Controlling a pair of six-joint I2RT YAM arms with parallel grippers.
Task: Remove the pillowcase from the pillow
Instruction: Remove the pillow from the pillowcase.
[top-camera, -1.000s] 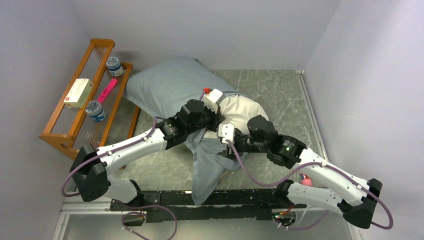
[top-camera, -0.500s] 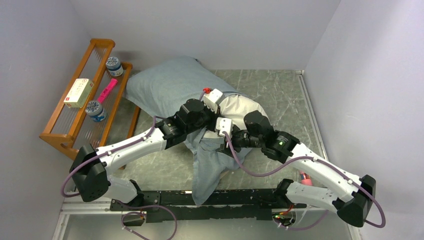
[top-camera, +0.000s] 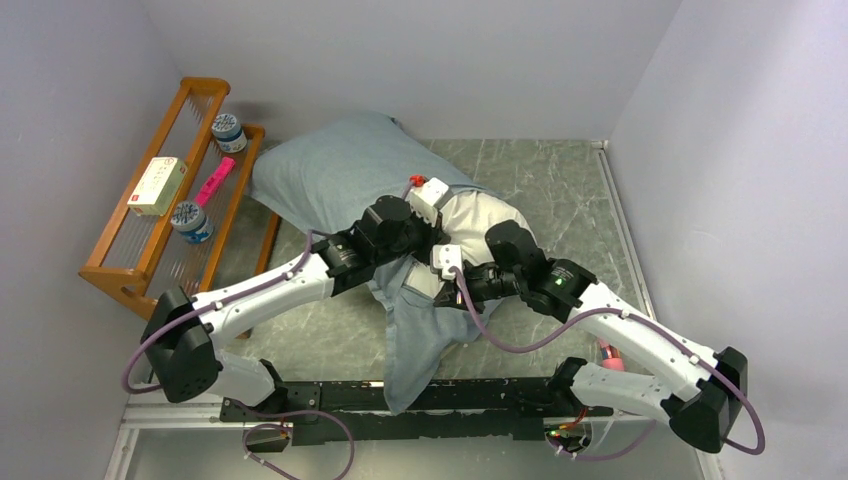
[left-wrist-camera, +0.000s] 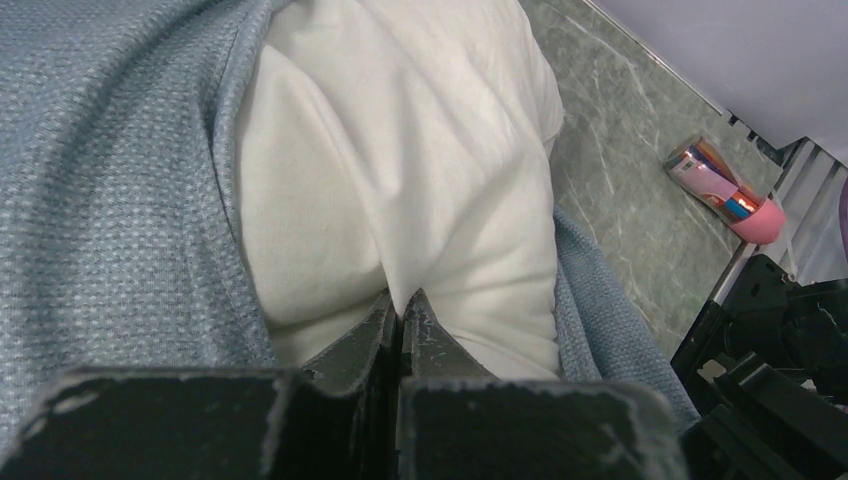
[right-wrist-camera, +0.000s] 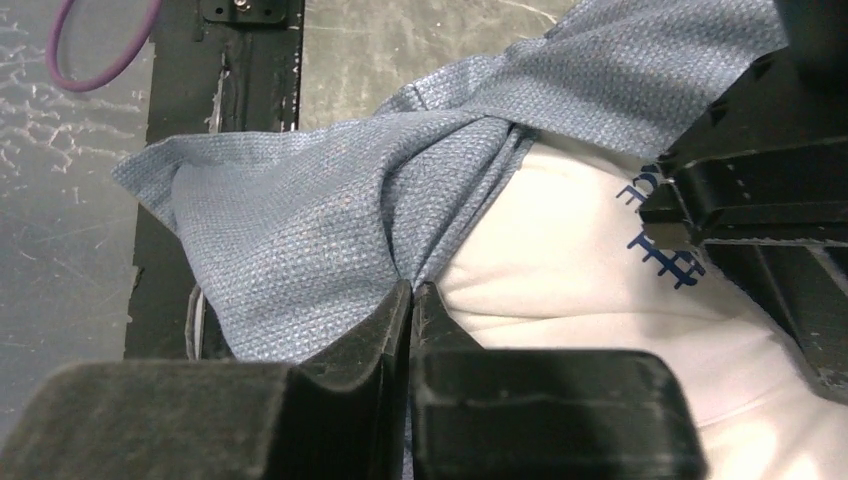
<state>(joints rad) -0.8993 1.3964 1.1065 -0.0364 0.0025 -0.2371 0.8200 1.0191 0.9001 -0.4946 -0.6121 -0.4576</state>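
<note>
Looking from above, a large grey-blue woven cloth pillowcase (top-camera: 330, 175) is seen lying across the grey-green marbled tabletop (top-camera: 560, 180). Its far part is plump and filled, near a slatted wooden rack (top-camera: 170, 200), and its near part trails slack towards the arms' bases. A plump white fabric pillow (top-camera: 485, 215) is bared at the cover's open mouth, right of centre. The white left arm (top-camera: 270, 290) and the white right arm (top-camera: 620, 325) are both reached in over that mouth, with their wrists close together.

From the left wrist, the left end effector (left-wrist-camera: 402, 318) is shown with its 2 fingers pressed together. A crease in the pillow runs straight into the tips, so a pinch of the pillow's white fabric is judged to be clamped there. Grey-blue cloth borders the white on both sides.

From the right wrist, the right end effector (right-wrist-camera: 412, 300) is shown with its fingers together where the pillowcase's folds converge, just beside the white surface and its blue lettering (right-wrist-camera: 665, 245). The cover's edge is judged to be clamped, though the very tips are hidden by cloth.

The stripping itself is judged to be in hand, with only 1 end of the pillow out and most of it inside. For the next move, the 2 grips need to be drawn apart: the pillow held or pulled out to the right, and the hem worked back towards the covered far end without either pinch slipping.
</note>
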